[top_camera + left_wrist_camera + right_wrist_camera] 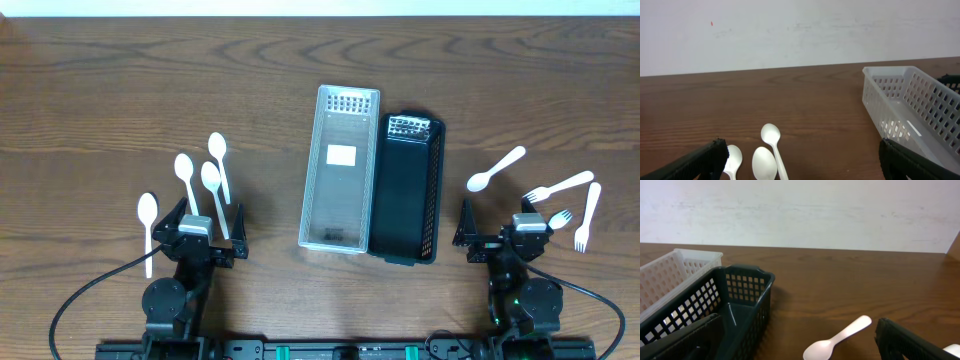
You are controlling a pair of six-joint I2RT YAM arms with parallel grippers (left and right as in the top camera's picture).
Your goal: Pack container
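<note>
A clear white basket and a black basket lie side by side mid-table, both empty. Several white spoons lie at the left; one more white spoon and white forks lie at the right. My left gripper rests near the front edge by the left spoons, open and empty; spoons show between its fingers. My right gripper rests near the front edge right of the black basket, open and empty, with the spoon ahead of it.
The white basket shows at the right of the left wrist view. A pale wall runs behind the table's far edge. Cables trail from both arm bases at the front edge.
</note>
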